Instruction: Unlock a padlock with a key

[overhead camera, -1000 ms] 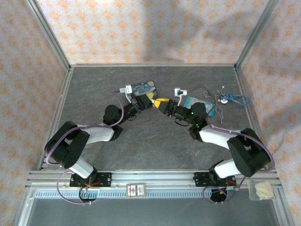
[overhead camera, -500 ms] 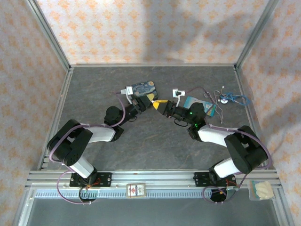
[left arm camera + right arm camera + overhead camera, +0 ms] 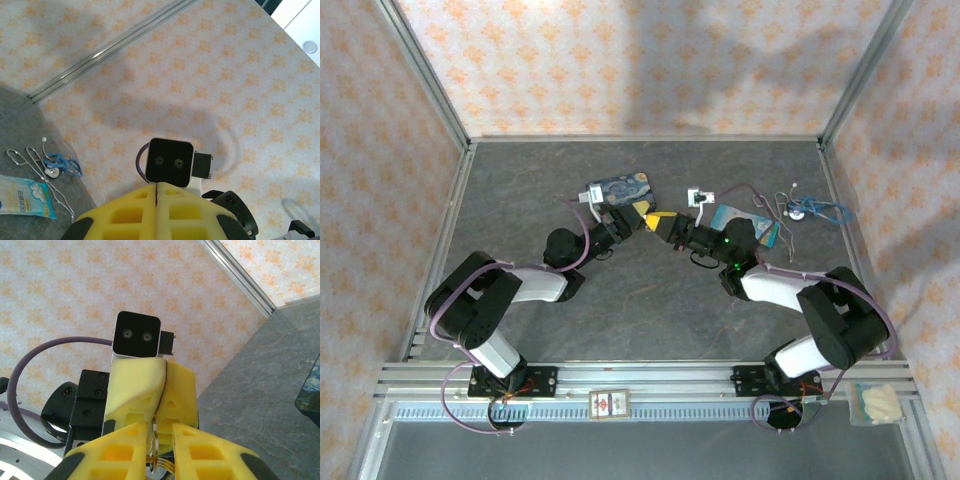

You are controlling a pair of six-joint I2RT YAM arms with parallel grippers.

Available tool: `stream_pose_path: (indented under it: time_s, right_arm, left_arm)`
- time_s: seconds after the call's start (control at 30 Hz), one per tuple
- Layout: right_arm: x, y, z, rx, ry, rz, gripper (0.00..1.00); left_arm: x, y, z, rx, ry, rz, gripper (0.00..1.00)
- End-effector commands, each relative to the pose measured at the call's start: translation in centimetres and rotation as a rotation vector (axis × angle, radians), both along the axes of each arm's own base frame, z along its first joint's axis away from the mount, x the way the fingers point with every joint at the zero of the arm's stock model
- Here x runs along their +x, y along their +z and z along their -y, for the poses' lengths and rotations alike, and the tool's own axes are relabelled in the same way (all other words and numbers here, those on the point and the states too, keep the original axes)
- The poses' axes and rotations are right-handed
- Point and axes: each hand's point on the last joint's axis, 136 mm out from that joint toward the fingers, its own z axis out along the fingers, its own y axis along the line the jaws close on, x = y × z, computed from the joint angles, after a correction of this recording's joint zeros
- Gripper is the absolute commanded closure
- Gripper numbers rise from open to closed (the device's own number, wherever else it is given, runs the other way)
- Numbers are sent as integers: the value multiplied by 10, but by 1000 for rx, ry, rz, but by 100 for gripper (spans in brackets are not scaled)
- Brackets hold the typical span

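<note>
Start at your right gripper (image 3: 160,430). Its yellow fingers (image 3: 117,452) sit a sliver apart, clamped on a small metal bit whose silvery loop (image 3: 155,442) pokes up in the gap. That could be the padlock's shackle or the key's ring, honestly can't tell from here.

Your left gripper (image 3: 156,189) is squeezed flat, pads (image 3: 127,215) seam to seam. If something thin is pinched in there, it's hidden. In the right wrist view its tip points toward the camera, with that loop very close to it.

From above, the two grippers meet nose to nose mid-table, just in front of the blue painted tin (image 3: 620,188). The blue-and-white packet (image 3: 748,222) lies beside your right arm.

I'd say you're in the mating step, bringing key to keyhole, and nothing here suggests the lock is open yet. The next move wants tiny, slow alignment, then a twist while the other gripper holds firm.
</note>
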Motion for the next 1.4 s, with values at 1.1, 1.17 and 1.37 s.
stream_pose_path:
  time_s: [1.1,1.17,1.37]
  right_arm:
    - [12,0,-2,18,-36,-24,100]
    - [12,-2,-2,9,-38,-22,100]
    - [12,-3,-2,-11,-39,-17,100]
  left_arm:
    - [-15,26,-15,-85,43,70,80]
    - [-15,27,-20,-77,67,72,71]
    - [-12,21,-23,-22,101,56,70]
